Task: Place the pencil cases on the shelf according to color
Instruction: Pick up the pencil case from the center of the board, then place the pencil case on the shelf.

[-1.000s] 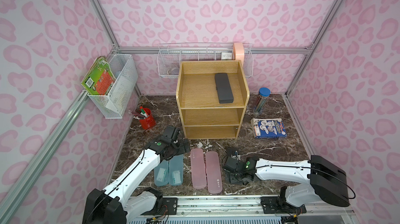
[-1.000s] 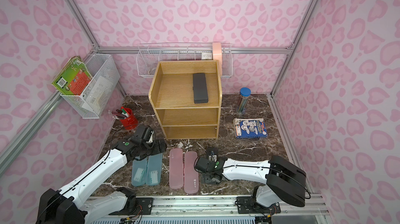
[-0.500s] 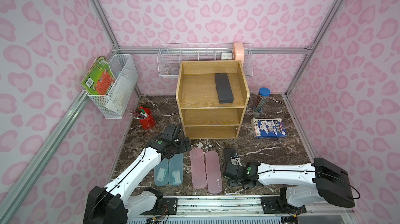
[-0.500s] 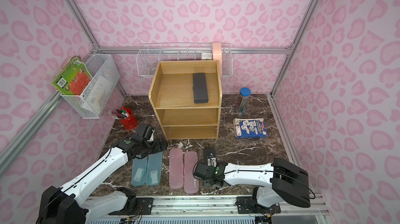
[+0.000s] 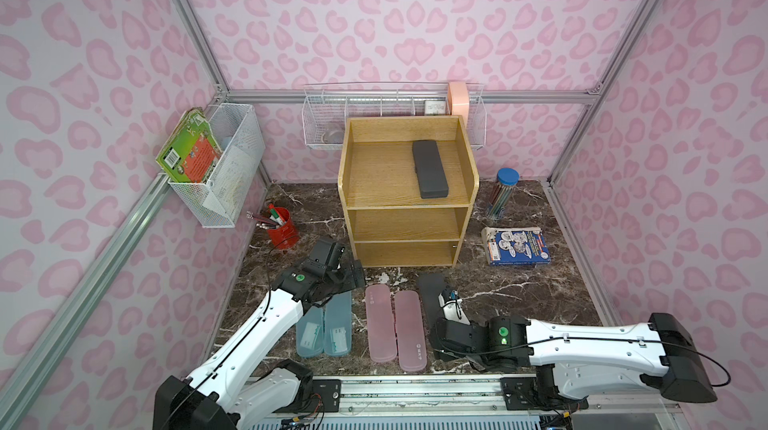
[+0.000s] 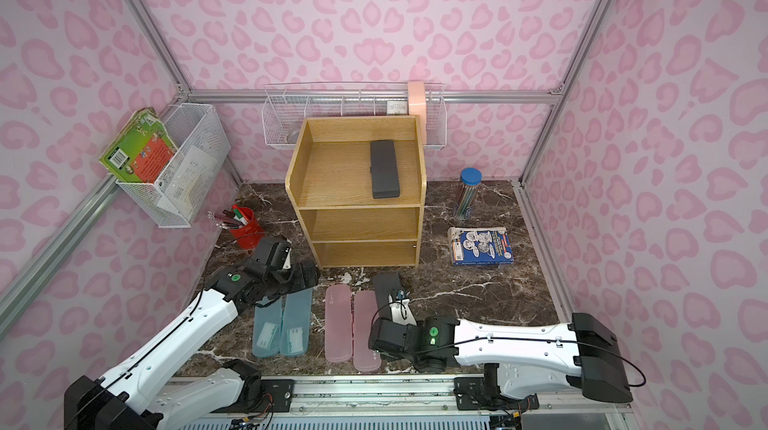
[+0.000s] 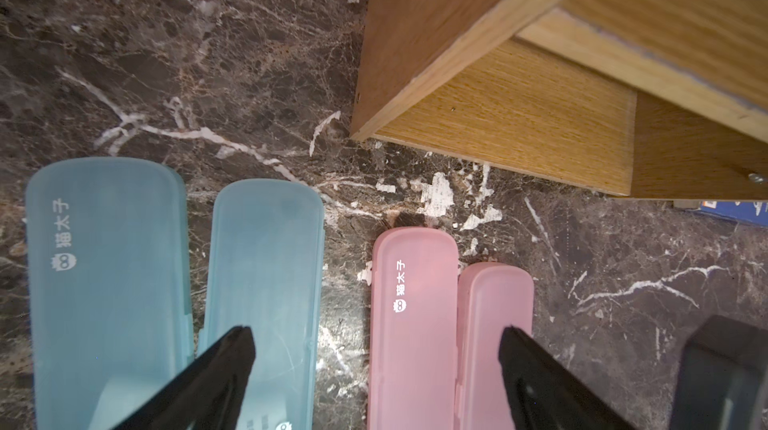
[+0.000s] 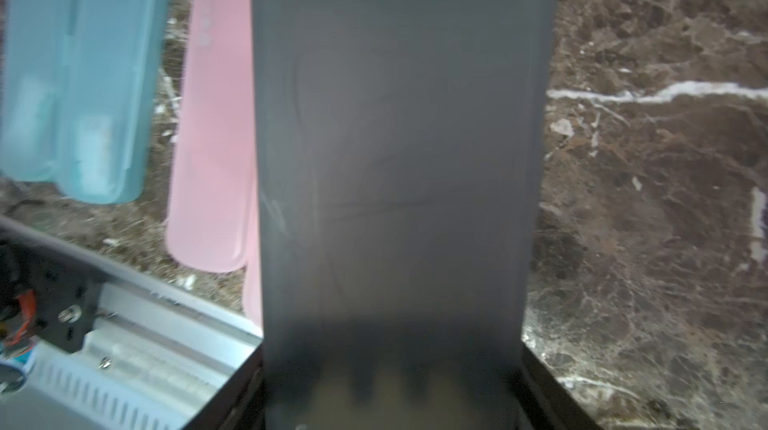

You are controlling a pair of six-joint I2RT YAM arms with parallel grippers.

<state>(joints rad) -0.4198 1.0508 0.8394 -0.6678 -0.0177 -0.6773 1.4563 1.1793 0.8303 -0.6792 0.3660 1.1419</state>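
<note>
So far one black pencil case (image 5: 430, 169) tops the shelf (image 5: 468, 145); my right hand (image 5: 437, 322) grasps the second black case (image 5: 429, 287); teal cases (image 5: 337, 324) and pink cases (image 5: 379, 320) wait.

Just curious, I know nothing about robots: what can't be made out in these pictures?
- Black case: near end under the right arm in both top views; blurred in the right wrist view.
- Right claw: tips covered by that case in the wrist view.
- Teal cases: far ends under the left arm in top views; labels too small to read.
</note>
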